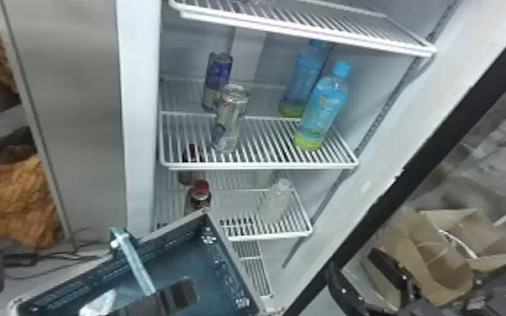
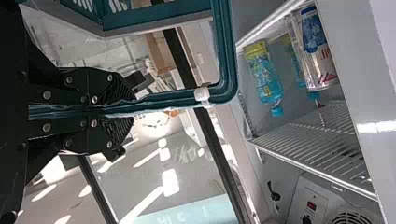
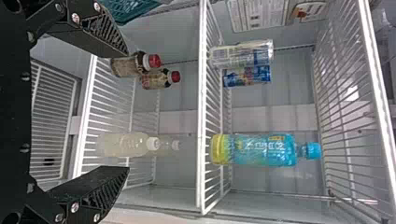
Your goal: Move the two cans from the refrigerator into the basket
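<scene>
1. Front can (image 1: 231,122) stands near the shelf's (image 1: 264,166) front edge, rear can (image 1: 218,75) behind.
2. Left hand (image 2: 127,112) grips the basket's (image 1: 193,260) handle (image 2: 159,101), likely to have it near.
3. Right hand (image 3: 127,111) is spread, empty, presumably to grasp.

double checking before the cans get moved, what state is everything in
fridge: open
front can: upright
back can: upright
blue bottles: upright, capped
red-topped bottles: upright, capped
pale bottles: upright, capped
basket: held by its handle
left pincer: shut on handle
right pincer: open, empty
</scene>
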{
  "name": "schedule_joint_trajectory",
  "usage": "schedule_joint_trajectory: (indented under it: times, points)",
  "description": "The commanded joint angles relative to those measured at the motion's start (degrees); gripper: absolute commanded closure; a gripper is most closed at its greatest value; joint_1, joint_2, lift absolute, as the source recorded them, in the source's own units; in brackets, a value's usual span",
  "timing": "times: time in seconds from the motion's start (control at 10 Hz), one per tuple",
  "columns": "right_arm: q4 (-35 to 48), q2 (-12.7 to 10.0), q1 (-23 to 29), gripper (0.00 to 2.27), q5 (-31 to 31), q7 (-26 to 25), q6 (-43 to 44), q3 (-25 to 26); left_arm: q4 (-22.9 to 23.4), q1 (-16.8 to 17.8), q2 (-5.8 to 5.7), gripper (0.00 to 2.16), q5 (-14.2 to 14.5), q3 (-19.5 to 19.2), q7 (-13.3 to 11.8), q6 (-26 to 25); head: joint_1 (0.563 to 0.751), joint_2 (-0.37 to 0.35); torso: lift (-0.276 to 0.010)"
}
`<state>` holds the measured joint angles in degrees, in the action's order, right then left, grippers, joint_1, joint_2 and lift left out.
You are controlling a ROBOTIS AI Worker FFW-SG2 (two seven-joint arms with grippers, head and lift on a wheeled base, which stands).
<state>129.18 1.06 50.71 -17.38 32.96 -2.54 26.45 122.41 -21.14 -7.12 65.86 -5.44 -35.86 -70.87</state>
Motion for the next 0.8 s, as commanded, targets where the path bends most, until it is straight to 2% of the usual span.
schedule_joint_trajectory:
  times: [0.0, 0.5, 0.7]
  points:
    - [0.0, 0.0, -1.6, 0.18, 0.7, 0.0, 0.0, -0.5, 0.0, -0.1, 0.09, 1.20, 0.2, 0.1, 0.0, 0.0, 0.695, -0.350, -0.035]
    - [-0.3, 0.2, -8.2, 0.18, 3.2, -0.3, -0.1, -1.9, 0.0, -0.2, 0.35, 1.20, 0.4, -0.3, 0.0, 0.0, 0.695, -0.350, -0.035]
    - [-0.2, 1.5, -10.1, 0.18, 3.0, -1.8, -1.5, -4.9, 0.0, -0.2, 0.35, 1.20, 0.5, -0.3, 0.0, 0.0, 0.695, -0.350, -0.035]
